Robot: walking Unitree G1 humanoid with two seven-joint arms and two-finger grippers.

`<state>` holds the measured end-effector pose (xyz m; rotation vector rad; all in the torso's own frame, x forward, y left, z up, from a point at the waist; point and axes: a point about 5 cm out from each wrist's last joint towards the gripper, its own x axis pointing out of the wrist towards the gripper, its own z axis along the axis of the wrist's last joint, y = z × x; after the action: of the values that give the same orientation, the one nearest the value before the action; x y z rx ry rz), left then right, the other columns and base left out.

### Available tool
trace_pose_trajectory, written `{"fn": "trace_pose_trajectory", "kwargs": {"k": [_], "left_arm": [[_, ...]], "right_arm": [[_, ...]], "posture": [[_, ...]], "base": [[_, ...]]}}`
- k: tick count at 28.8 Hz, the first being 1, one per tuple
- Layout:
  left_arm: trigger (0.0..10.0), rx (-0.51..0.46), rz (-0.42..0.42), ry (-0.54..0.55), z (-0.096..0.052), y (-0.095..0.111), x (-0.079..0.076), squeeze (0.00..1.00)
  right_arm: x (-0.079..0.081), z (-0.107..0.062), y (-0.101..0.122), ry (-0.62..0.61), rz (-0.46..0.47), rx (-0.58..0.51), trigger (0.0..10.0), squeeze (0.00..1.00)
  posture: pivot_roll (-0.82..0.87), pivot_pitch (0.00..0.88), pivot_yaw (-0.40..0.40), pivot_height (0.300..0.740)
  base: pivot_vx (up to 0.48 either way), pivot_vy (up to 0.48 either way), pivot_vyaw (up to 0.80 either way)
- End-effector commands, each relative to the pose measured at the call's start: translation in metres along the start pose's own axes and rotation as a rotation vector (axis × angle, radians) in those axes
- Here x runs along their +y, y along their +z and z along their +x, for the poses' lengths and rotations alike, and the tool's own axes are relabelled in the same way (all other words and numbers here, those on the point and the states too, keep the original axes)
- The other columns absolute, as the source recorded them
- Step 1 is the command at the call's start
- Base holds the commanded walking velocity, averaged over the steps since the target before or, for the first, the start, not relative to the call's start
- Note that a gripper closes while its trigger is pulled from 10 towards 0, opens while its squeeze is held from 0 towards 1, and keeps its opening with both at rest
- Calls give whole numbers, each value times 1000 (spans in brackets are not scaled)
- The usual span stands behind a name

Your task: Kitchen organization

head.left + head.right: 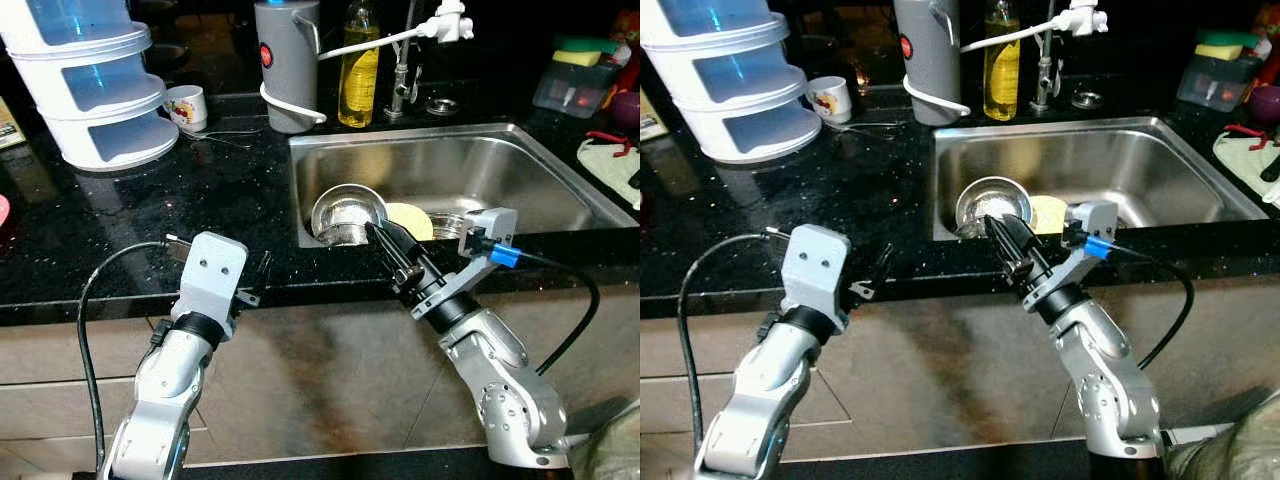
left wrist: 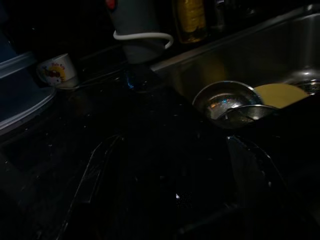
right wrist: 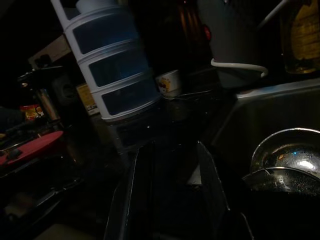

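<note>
Steel bowl (image 1: 349, 212): in sink (image 1: 520, 165), near-left corner, yellow plate (image 1: 412, 219) beside it. Right gripper (image 1: 392, 247): fingers close together, tips in the air, short of bowl. Left gripper (image 1: 255, 285): over counter (image 1: 200, 205) edge, fingers spread, well left of bowl.

A brushed steel sink (image 1: 520, 165) and shiny metal bowl (image 1: 348, 212) sit in glossy, speckled black stone counter (image 1: 150, 215).

A speckled black stone countertop (image 1: 150, 215) is seen, with a rectangular stainless steel sink (image 1: 560, 190) set into it. Beige tiled cabinet fronts (image 1: 330, 370) are shown below the counter edge. The area behind the chrome tap (image 1: 402, 85) is left in darkness.
</note>
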<state>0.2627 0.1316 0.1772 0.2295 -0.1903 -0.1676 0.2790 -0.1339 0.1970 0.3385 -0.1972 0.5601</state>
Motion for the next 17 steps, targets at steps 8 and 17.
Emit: {"fn": "trace_pose_trajectory", "kwargs": {"k": [8,17], "left_arm": [[10000,18,0,-6,-2,-3,-4,0],[10000,69,-60,-170,-16,-15,-28,0]], "right_arm": [[2,4,1,8,-32,25,10000,0],[3,-2,-1,46,-110,67,10000,0]], "posture": [[-35,0,23,740],[-43,0,20,740]], "base": [[-305,0,0],[-55,0,529]]}}
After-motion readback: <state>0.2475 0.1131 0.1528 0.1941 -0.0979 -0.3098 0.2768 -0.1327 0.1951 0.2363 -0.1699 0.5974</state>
